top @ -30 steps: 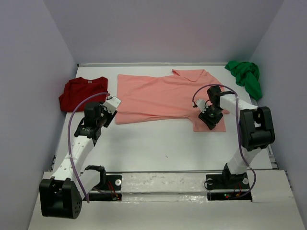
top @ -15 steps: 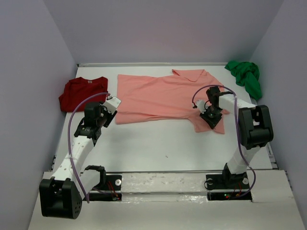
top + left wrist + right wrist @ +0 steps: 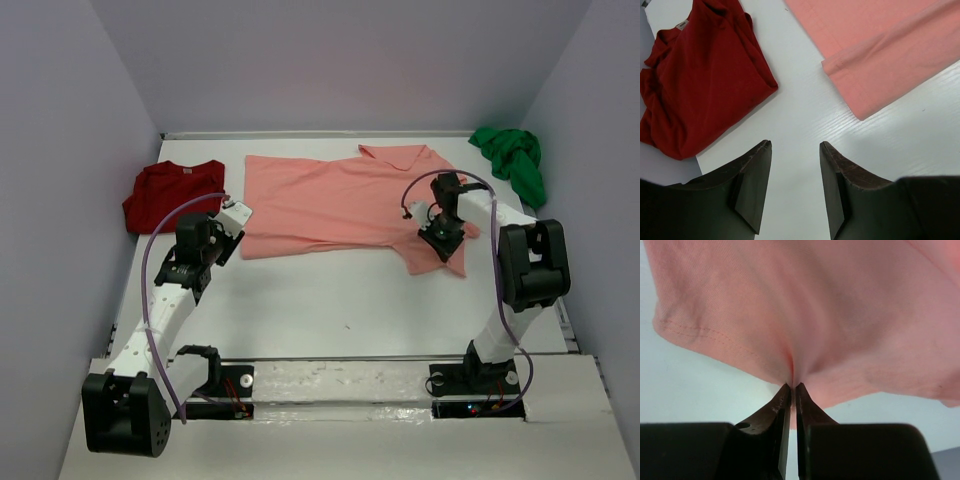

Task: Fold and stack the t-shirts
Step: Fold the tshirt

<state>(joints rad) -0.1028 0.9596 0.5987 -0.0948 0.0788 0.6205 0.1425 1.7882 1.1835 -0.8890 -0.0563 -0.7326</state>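
Pink shirt (image 3: pixel 330 205) lies spread at frame centre, not folded yet. Right gripper (image 3: pixel 440 240) is pinched on its lower-right sleeve edge. Left gripper (image 3: pixel 794 145) hangs open over bare table (image 3: pixel 330 300) by the hem corner. Red shirt (image 3: pixel 170 197) sits upper left, roughly folded; green shirt (image 3: pixel 512 160) is bunched upper right. No stack yet, so most work is left.

Matt salmon-pink cloth shirt (image 3: pixel 805 305); smooth white table (image 3: pixel 805 125).

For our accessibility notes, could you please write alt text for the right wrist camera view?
The right tool, its dark jaws shut, pinches the salmon-pink t-shirt near its stitched hem, and the cloth puckers toward the grip. White table shows below the hem.
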